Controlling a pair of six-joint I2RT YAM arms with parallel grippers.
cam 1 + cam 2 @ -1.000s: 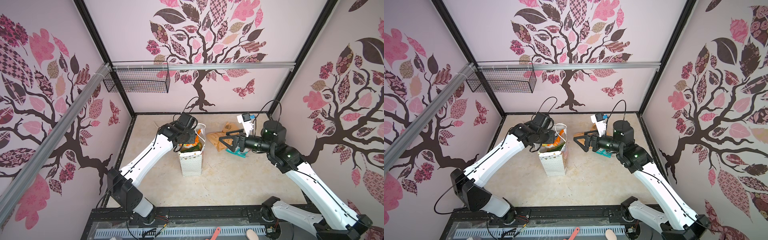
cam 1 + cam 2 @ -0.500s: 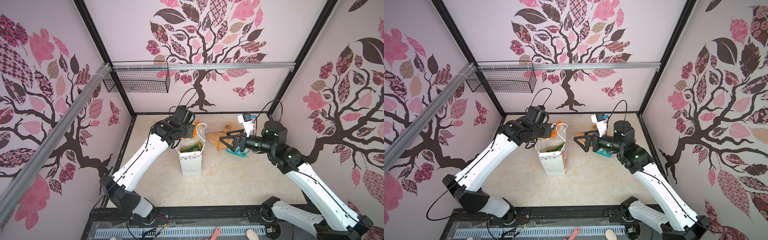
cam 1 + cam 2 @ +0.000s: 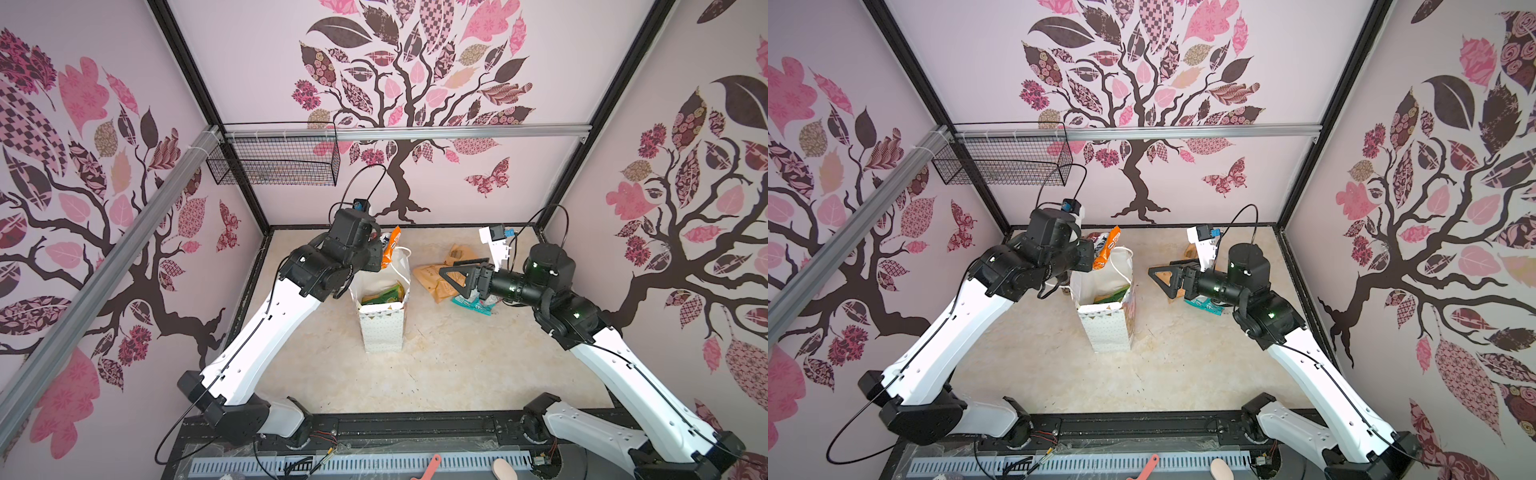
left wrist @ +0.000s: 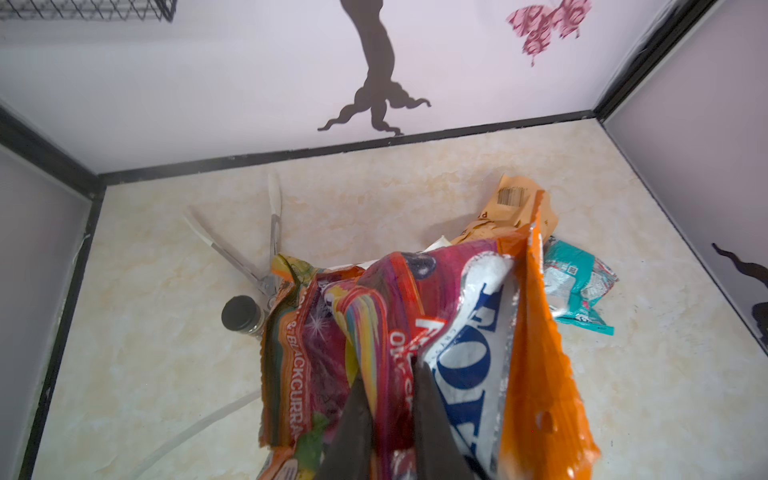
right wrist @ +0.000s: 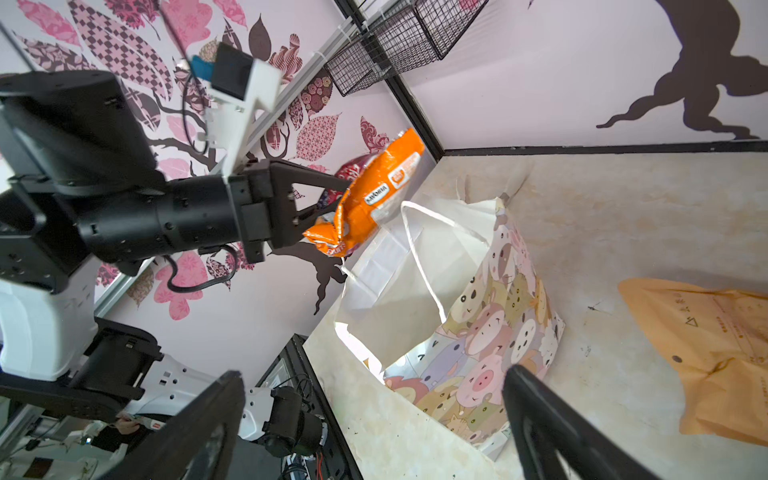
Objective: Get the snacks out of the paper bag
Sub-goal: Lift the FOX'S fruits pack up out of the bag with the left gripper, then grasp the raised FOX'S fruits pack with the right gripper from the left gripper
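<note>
Left gripper (image 4: 390,370): clamps orange FOX'S packet (image 4: 536,353) above paper bag (image 3: 382,328)
Right gripper (image 5: 372,374): apart
Tabletop (image 3: 436,374): beige marble pattern
Walls (image 3: 540,174): pink tree decals

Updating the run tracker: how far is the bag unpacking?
Done: tan packet and teal packet lie on the table beside the paper bag. In hand: left gripper, jaws shut, holds an orange packet above the bag; right gripper open, empty. Left: a green packet shows inside the bag.
</note>
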